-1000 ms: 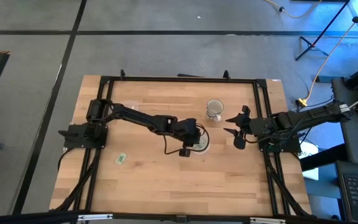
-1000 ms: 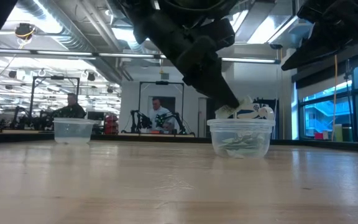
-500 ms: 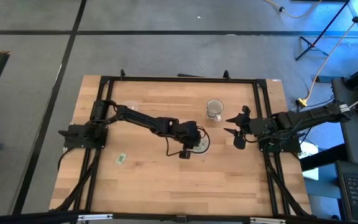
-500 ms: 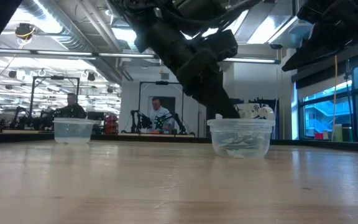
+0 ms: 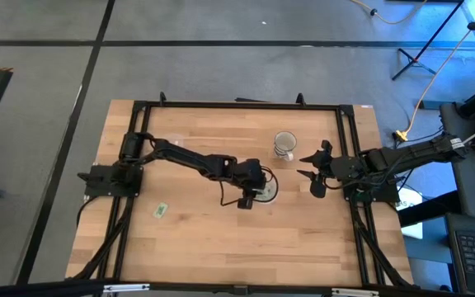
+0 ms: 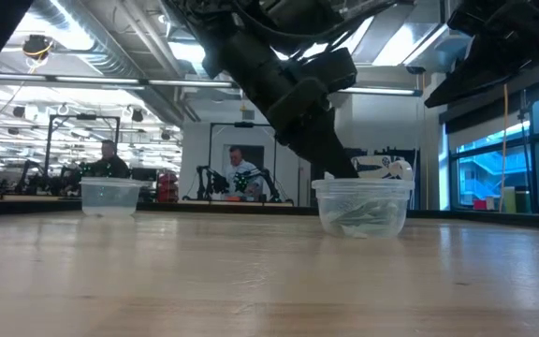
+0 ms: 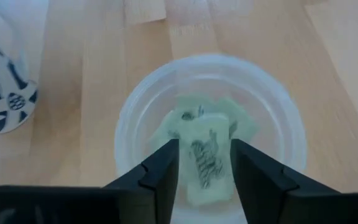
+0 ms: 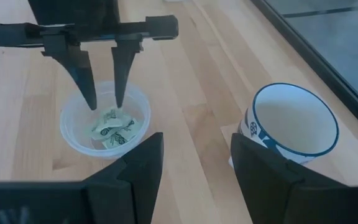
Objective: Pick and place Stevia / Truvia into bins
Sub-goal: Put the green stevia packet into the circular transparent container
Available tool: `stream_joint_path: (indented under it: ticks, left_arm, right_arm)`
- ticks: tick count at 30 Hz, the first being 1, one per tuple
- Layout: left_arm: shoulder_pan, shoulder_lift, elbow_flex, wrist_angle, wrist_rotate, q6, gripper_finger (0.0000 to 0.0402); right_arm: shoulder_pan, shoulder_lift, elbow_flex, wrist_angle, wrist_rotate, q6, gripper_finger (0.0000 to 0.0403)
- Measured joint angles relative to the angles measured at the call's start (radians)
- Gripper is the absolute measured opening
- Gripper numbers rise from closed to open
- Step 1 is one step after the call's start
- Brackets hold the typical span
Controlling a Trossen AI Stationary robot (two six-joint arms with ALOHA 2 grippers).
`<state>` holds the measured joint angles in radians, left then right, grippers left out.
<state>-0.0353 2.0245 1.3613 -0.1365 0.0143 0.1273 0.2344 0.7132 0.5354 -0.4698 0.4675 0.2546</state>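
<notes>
High view: one stray sachet [image 5: 161, 210] lies on the table [image 5: 196, 239], one mug [image 5: 284, 145] stands near the right gripper [image 5: 311, 175], whose fingers are spread and empty.

Low view: two clear cups [image 6: 362, 207] [image 6: 109, 197].

Left wrist view: left gripper [image 7: 204, 163], fingers parted and empty, above several sachets [image 7: 205, 157] in the cup.

Right wrist view: the same.

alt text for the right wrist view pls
The left gripper hangs open over a clear plastic bin holding pale green sachets on the wooden table. A white mug with dark markings stands nearby, beyond the right gripper.
</notes>
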Motion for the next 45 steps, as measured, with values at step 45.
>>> stream_joint_path:
  ticks: [45]
  left_arm:
    - [-0.348, -0.513, -0.589, -0.863, 0.187, -1.424, 0.0217]
  right_arm:
    - [-0.001, 0.0, 0.0, -0.003, 0.003, 0.003, 0.0192]
